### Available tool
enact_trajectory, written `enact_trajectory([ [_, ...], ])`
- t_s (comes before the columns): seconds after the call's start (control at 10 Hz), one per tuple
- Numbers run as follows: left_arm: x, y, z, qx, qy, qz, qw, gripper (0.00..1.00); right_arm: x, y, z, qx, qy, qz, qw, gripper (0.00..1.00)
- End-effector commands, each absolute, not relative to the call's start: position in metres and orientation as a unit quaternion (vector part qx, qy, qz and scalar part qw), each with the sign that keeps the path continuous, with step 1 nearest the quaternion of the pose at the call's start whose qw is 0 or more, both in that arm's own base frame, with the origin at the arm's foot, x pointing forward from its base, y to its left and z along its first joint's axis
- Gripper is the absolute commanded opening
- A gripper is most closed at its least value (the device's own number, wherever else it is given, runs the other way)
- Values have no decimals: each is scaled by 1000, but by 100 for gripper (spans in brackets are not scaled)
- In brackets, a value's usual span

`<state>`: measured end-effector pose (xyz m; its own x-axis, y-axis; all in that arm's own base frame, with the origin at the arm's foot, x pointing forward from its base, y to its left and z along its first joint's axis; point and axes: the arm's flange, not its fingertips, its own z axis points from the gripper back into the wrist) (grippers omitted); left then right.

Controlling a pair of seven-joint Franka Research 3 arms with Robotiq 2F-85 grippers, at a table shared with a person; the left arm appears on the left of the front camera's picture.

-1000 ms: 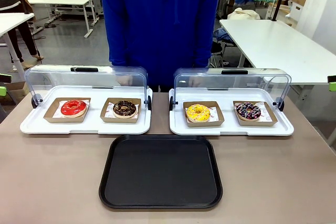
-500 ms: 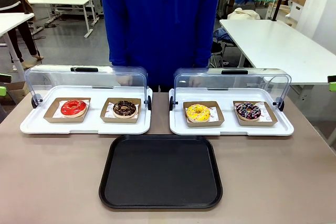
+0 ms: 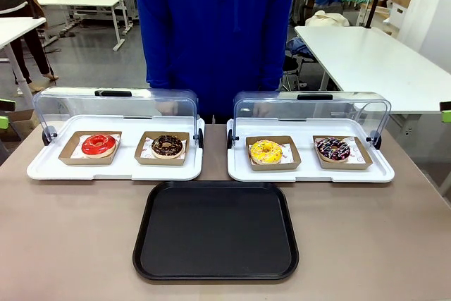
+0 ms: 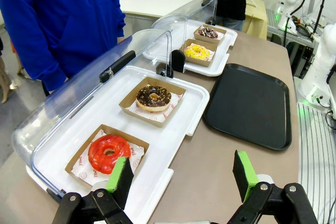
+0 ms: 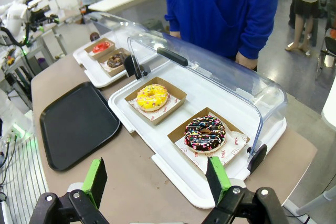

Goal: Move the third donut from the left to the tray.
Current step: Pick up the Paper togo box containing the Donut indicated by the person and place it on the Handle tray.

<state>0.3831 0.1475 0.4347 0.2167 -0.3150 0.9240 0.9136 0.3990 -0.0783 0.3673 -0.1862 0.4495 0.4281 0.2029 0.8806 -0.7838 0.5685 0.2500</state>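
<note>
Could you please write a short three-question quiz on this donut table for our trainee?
1. True or false: the yellow donut already lies on the black tray.
2. How many other donuts share the white tray with the yellow one? A) none B) one, the sprinkled dark donut C) three
3. Fill in: the right claw is ____, holding nothing.
Key: 1 false; 2 B; 3 open.
</note>
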Motion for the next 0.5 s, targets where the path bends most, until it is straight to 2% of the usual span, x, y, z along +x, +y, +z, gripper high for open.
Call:
enact_trajectory([
  [0.0,383,149,435,-336,-452,-438,701,100,372,-187,452,338,-446,323,764,100],
  [0.4,383,149,435,-336,-452,-438,701,100,372,-187,452,338,-446,323,764,100],
])
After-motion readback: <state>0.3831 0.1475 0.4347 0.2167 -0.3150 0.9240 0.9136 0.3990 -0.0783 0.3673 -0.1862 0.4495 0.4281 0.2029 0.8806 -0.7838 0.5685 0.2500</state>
